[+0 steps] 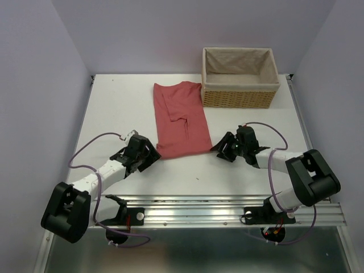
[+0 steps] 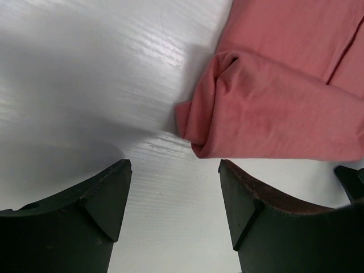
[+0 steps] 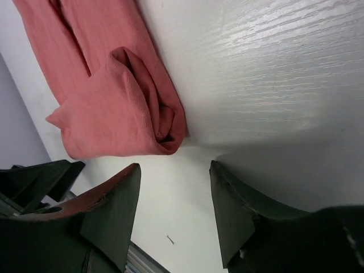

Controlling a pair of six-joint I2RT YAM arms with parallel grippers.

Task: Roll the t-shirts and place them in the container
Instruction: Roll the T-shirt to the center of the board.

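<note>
Pincers first: my left pincer (image 1: 151, 157) and my right pincer (image 1: 219, 149) sit low over the white surface (image 1: 114, 108), in the lower middle of the top view, one at each side of the t-shirt's near end. Bare surface lies open on the left of the frame out to the wall. On the right it is open below the wicker basket (image 1: 239, 99), which fills the upper right. The metal rail (image 1: 227, 207) along the near edge lies close behind my wrists.

Both pincers are released, jaws spread, with nothing between them. In the left wrist view my left pincer (image 2: 175, 170) has the cloth's corner just beyond its fingertips, not touching. In the right wrist view my right pincer (image 3: 175, 170) faces the other corner, also apart from it.

The t-shirt (image 1: 179, 122) lies folded into a long strip. Its long axis runs from lower centre to upper centre, slightly tilted, with the far end just beside the basket. The near end is doubled over in a thick fold (image 3: 156, 108).
</note>
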